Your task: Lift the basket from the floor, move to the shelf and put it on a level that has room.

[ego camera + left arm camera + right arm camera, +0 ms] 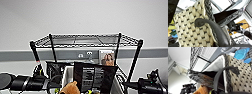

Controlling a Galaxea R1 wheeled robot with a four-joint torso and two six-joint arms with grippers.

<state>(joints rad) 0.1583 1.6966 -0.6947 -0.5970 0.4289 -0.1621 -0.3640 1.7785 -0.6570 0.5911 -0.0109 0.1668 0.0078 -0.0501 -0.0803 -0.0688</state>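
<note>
The basket (65, 75), cream-and-dark woven with a white lining, hangs in the air between my two arms, in front of the shelf (87, 41). A black foil bag (93, 76) and a brown plush toy (70, 88) stand in it. My left gripper (46, 83) is at the basket's left side and holds its dark handle (211, 27) against the woven wall (189, 32). At the right side, my right gripper (128, 85) holds the other handle (223, 72) beside the weave (241, 79). The top wire level (86, 40) lies bare, above the basket's rim.
The black wire rack stands against a pale wall with a grey band and outlets (85, 54). A framed photo (107, 58) sits on a tier behind the basket. A blue object (241, 53) lies on a rack tier near the basket's right side.
</note>
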